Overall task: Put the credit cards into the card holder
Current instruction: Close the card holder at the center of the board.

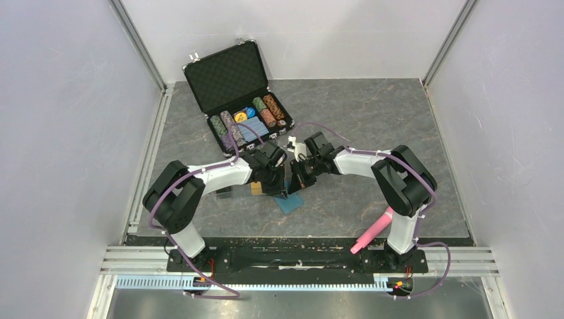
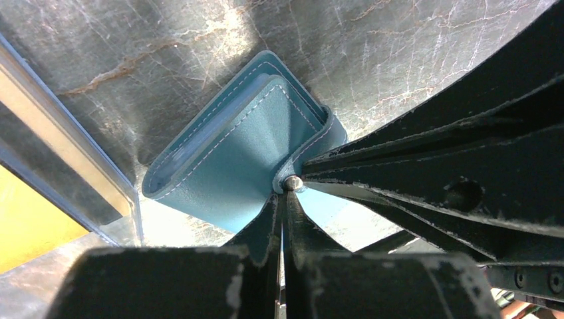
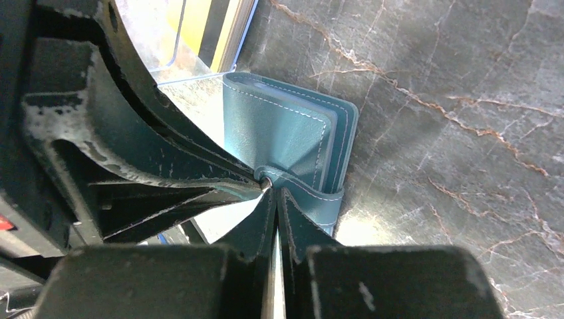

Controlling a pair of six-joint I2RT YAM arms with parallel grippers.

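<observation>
Grippers of both arms meet over the middle of the grey marbled table (image 1: 372, 133), just near of an open black chip briefcase (image 1: 229, 83) whose tray holds rows of poker chips (image 1: 256, 118). Below them the teal card holder (image 1: 290, 200) lies folded on the table. Its far end is raised toward the fingers.

The left gripper (image 2: 281, 207) is closed, with its fingertips against the teal leather. The right gripper (image 3: 273, 199) pinches the leather. The tips of the two grippers come together at the small metal snap (image 2: 293, 183) on the strap.

Just left of the card holder stands a clear plastic box (image 2: 126, 199). A gold-orange credit card (image 1: 255, 189) shows through its wall; whether the card lies inside it I cannot tell. A pink stick-shaped object (image 1: 372, 231) leans by the right arm's base.
</observation>
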